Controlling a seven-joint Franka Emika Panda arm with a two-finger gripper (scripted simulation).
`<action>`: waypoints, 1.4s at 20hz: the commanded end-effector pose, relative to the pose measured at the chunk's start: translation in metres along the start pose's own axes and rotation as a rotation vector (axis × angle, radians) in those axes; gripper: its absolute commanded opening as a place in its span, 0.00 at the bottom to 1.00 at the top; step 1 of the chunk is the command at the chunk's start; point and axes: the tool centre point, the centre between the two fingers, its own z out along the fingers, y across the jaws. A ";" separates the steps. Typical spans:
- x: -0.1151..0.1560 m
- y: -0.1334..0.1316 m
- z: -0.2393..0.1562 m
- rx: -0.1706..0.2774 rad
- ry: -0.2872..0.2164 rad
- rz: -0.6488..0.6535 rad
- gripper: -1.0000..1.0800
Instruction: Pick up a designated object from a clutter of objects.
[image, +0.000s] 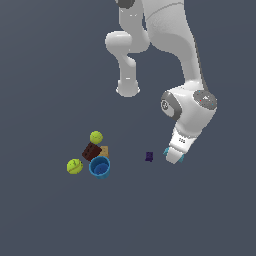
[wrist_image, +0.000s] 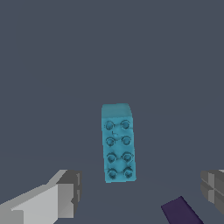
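Note:
The teal studded brick (wrist_image: 118, 142) lies flat on the grey floor, seen whole in the wrist view. My gripper (wrist_image: 140, 190) is open, with one finger (wrist_image: 65, 194) on each side of the brick's near end and not touching it. In the exterior view the gripper (image: 172, 160) is low over the floor and hides most of the brick; only teal edges (image: 165, 151) peek out beside the hand. The rest of the clutter lies apart, toward the exterior view's left.
A tiny purple block (image: 149, 156) lies just beside the gripper and also shows in the wrist view (wrist_image: 181, 212). Farther toward the exterior view's left are a blue cup (image: 100, 167), a dark brown brick (image: 91, 151), a tan block (image: 104, 150) and two yellow-green balls (image: 96, 137) (image: 75, 166).

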 end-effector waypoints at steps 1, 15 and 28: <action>0.006 -0.008 0.008 0.003 0.006 -0.040 0.96; 0.008 -0.013 0.039 0.005 0.007 -0.059 0.96; 0.009 -0.013 0.063 0.005 0.008 -0.062 0.00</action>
